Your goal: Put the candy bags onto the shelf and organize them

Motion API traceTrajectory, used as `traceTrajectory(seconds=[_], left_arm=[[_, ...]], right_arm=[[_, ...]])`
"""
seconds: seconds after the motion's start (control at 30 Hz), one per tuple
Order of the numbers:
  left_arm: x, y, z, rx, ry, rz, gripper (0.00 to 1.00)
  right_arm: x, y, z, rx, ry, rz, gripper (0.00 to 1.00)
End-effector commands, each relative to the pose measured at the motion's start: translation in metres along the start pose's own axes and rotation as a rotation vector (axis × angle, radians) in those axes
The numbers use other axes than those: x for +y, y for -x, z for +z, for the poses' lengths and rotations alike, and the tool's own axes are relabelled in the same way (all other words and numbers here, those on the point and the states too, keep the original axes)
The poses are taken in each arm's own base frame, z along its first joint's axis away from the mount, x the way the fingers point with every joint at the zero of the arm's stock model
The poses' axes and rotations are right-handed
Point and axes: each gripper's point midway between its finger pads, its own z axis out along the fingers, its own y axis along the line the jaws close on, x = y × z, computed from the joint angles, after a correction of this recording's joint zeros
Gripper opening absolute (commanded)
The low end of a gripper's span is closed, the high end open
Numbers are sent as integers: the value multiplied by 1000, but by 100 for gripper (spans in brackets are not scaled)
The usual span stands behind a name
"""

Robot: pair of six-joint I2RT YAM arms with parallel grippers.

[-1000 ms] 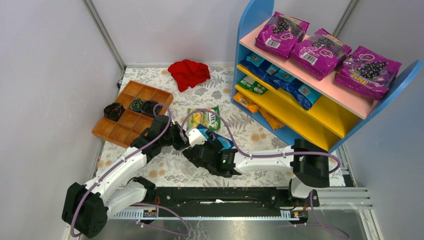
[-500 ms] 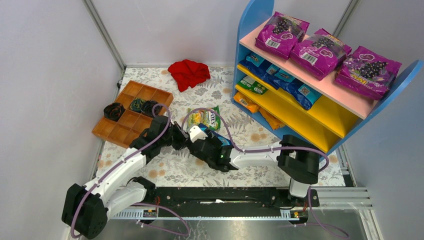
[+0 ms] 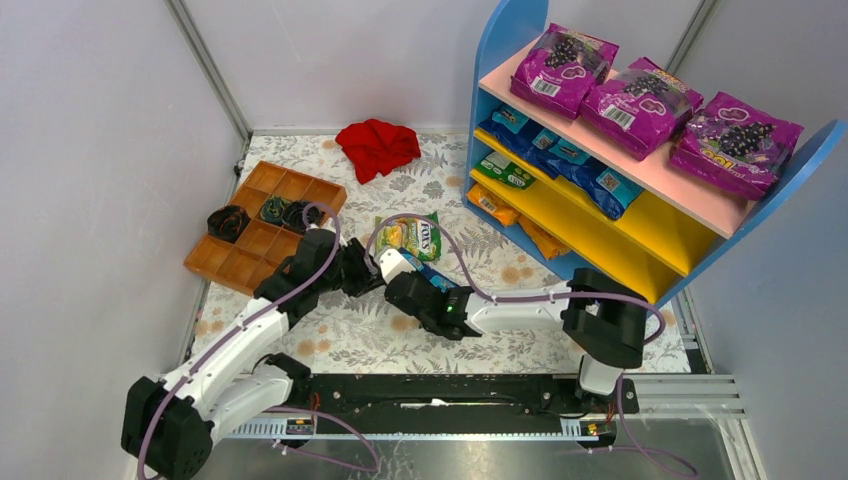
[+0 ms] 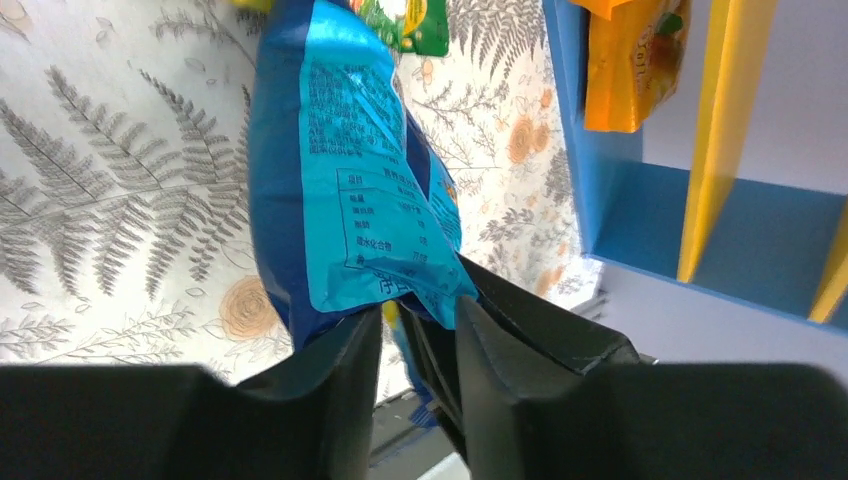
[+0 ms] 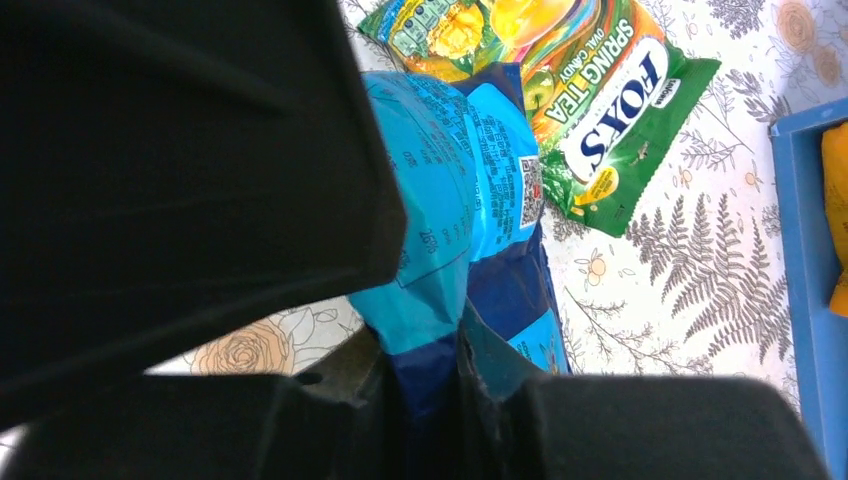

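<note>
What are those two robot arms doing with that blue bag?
They look like they are passing it from one to the other. The right claw pinches the blue bag. The left claw is around the bag's edge too, but I can't tell if it grips. A green bag lies on the table beside them. The shelf already holds more bags.
</note>
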Motion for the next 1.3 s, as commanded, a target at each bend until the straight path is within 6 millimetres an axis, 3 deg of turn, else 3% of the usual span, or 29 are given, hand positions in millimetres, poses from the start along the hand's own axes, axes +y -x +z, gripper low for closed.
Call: traceTrajectory(seconds=[0.0,0.1,0.27,0.5,0.7,0.87,1.13,1.27], left_arm=[[-47,38,-30,-167,-84,180,43],[-53,65,-48,-291,-29,250,56],[-75,109,-87,-517,10,334,68],[-94,144,-121,-717,19,414,74],[-93,151,-121,-764,35,443,75],[-87,149,-110,-755,39,461,76],[-73,151,-107,-777,82,478,77],[-72,151,-109,-783,87,481,77]], right_arm=[[-24,21,-21,-55,-15,17,11],[-36,26,-35,-67,-7,35,1],[-73,36,-70,-83,-36,61,0],[-137,68,-150,-221,-88,32,0],[-191,88,-232,-272,-113,-140,0],[-233,118,-294,-332,-152,-188,0],[-301,123,-350,-284,-400,-271,0],[-328,112,-372,-248,-514,-296,0]])
